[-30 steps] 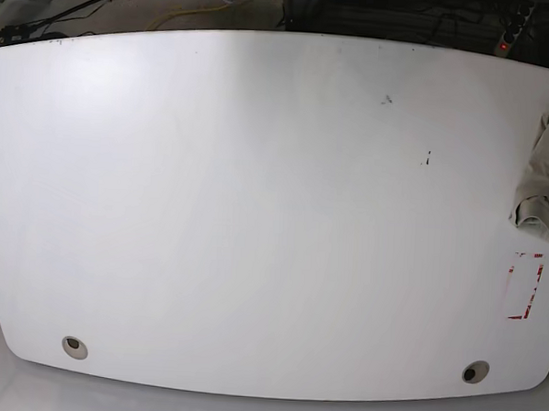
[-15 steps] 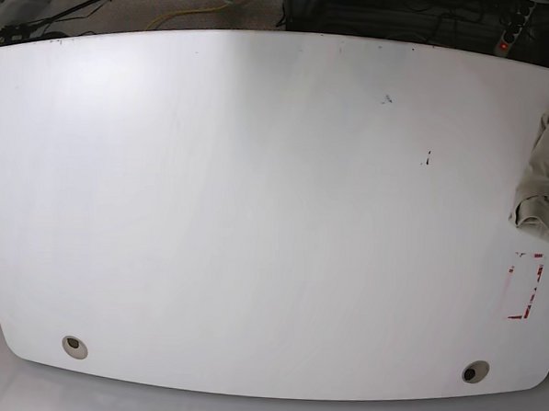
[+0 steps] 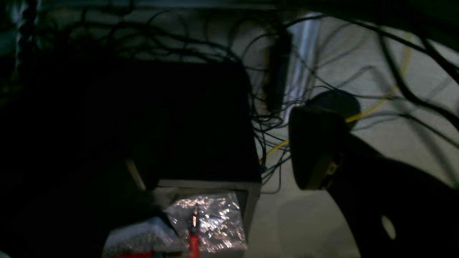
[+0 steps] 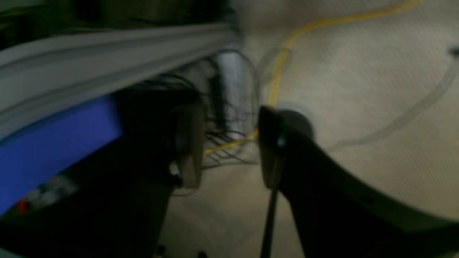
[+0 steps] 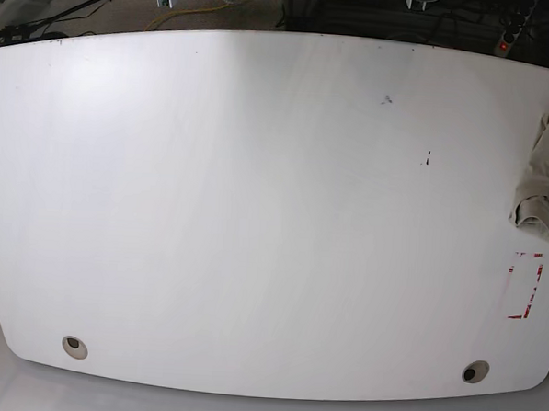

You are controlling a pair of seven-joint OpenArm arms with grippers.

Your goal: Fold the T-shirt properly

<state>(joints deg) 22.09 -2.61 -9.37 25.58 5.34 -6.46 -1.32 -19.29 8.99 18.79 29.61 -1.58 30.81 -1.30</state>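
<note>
The T-shirt point(image 5: 545, 174) lies bunched in a beige heap at the right edge of the white table point(image 5: 256, 214), partly cut off by the frame. Neither arm is over the table in the base view. My left gripper point(image 3: 222, 168) looks at the floor and cables; its one clear fingertip point(image 3: 312, 150) is dark, the other is lost in shadow, and nothing sits between them. My right gripper point(image 4: 229, 154) stands open above the floor, with both fingers point(image 4: 188, 150) showing and an empty gap. Neither wrist view shows the shirt.
A red tape rectangle point(image 5: 524, 285) marks the table near the shirt. Two round holes point(image 5: 75, 347) point(image 5: 475, 372) sit near the front edge. A black box point(image 3: 161, 122), tangled cables and a yellow cable point(image 4: 283, 57) lie beyond the table.
The T-shirt has not moved. A small white object beyond the table's far left edge has shifted to the right.
</note>
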